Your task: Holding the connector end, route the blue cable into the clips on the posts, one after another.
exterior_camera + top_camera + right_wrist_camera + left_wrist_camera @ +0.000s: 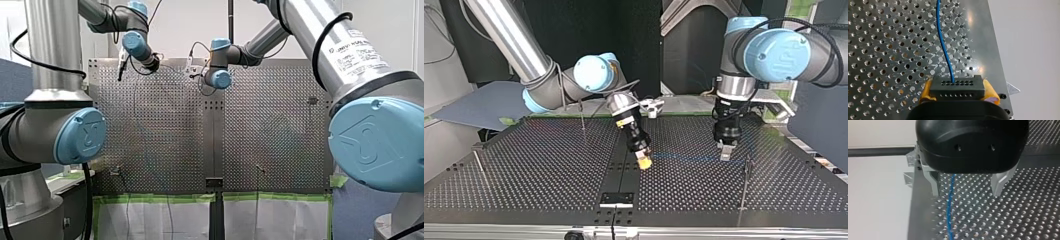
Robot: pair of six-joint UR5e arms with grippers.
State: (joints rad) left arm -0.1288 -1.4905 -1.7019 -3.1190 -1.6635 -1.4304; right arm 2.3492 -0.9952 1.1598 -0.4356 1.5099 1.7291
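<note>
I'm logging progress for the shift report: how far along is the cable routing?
Done: my right gripper is shut on the connector. In hand: the blue cable runs from it over the table and lies between the fingers of my open left gripper. Left: the routing at the other posts; in the top view the cable reaches the clip of the post by my left gripper.

My right gripper (643, 161) hangs tilted, low over the desk (524, 165), its yellow pads (991, 93) clamped on the black connector (957, 87). My left gripper (725, 154) points straight down at the desk, metal fingers (934, 183) spread apart.
</note>
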